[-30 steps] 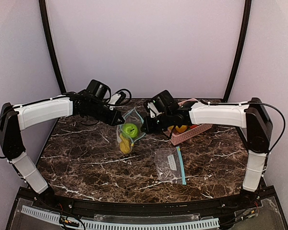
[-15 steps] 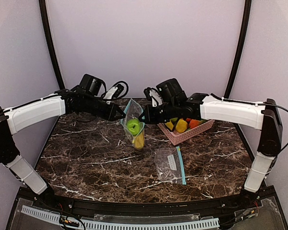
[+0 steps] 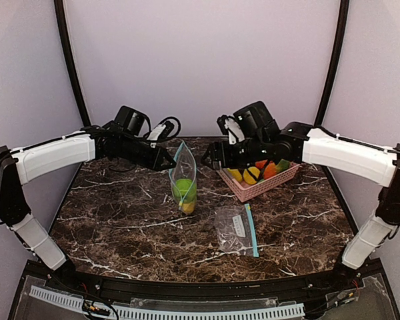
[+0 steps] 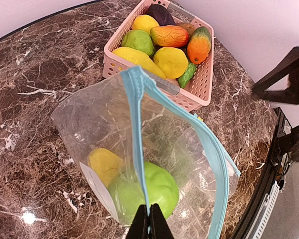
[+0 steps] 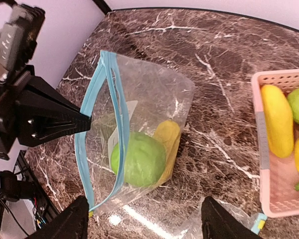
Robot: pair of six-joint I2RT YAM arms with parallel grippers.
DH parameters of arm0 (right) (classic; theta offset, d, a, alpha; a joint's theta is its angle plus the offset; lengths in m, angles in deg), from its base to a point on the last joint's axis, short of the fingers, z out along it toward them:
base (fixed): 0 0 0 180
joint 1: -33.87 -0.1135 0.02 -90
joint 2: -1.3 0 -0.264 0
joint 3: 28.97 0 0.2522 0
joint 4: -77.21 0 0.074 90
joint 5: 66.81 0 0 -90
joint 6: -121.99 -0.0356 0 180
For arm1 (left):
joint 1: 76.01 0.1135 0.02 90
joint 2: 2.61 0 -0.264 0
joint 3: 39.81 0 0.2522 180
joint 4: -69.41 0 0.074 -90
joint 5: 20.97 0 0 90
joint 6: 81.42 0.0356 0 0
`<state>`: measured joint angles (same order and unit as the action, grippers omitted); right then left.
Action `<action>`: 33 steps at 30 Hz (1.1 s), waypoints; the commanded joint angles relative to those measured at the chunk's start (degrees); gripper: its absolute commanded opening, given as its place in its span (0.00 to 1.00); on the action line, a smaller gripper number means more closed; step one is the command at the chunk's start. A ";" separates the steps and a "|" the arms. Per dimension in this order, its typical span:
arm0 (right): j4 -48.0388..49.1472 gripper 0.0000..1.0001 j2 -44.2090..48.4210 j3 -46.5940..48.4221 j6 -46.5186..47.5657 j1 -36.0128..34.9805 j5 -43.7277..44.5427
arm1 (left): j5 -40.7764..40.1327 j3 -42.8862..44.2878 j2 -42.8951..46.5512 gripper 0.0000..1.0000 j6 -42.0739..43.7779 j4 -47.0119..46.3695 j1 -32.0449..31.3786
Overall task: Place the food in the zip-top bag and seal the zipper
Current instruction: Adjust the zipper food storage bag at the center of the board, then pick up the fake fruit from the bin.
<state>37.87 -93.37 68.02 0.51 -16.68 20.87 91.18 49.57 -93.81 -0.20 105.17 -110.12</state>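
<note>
- Top external: the zip-top bag (image 3: pixel 184 179) stands upright mid-table, and its bottom seems to rest on the marble table (image 3: pixel 120 220).
  - A green fruit (image 3: pixel 184 188) sits inside it, with a yellow fruit (image 3: pixel 187 207) below.
  - The left gripper (image 3: pixel 171 161) meets the bag's rim.
  - The right gripper (image 3: pixel 211 159) hangs just beside the bag, apart from it.
  - The rest of the food (image 3: pixel 251 175) is heaped in the pink basket (image 3: pixel 243 193) under the right arm.
  - A second bag (image 3: pixel 233 229) lies flat, nearer the bases.
- Left wrist: the jaws are together, clamped on one lip of the blue zipper strip (image 4: pixel 137 129), and the mouth gapes.
  - The film looks thin, limp and likely slick. It keeps its shape only through the pinch and the fruits' weight.
  - Judgement: take hold on the stiffer zipper band, never on the film.
  - This view shows the basket's load most plainly: yellow, green and orange-red pieces, and one dark purple.
- Right wrist: the jaws are wide apart with nothing between them.
  - This view alone shows the mouth from the far side, as a narrow slit with the free lip facing this arm. That lip looks like the place for a second grip.
  - The fruits are glossy, rounded and probably light and hard. They are apt to squirt out of a pinch, so grip them across the middle.
</note>
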 commanded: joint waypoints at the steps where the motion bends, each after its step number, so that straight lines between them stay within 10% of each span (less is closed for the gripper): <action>1: -8.48 0.81 5.95 -0.72 2.67 1.52 9.37 | -1.40 0.32 0.14 0.01 0.64 1.11 0.27; 17: -13.00 0.81 -5.23 1.58 15.50 22.31 3.76 | -3.17 0.85 0.38 0.01 2.19 2.17 0.27; 33: -16.19 0.69 -20.20 11.39 20.41 24.09 4.48 | -2.21 0.85 0.23 0.01 2.05 2.09 0.27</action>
<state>22.92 -111.25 77.87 19.33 7.26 23.40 88.52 49.57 -93.81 1.31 106.02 -110.12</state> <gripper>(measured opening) 0.690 0.006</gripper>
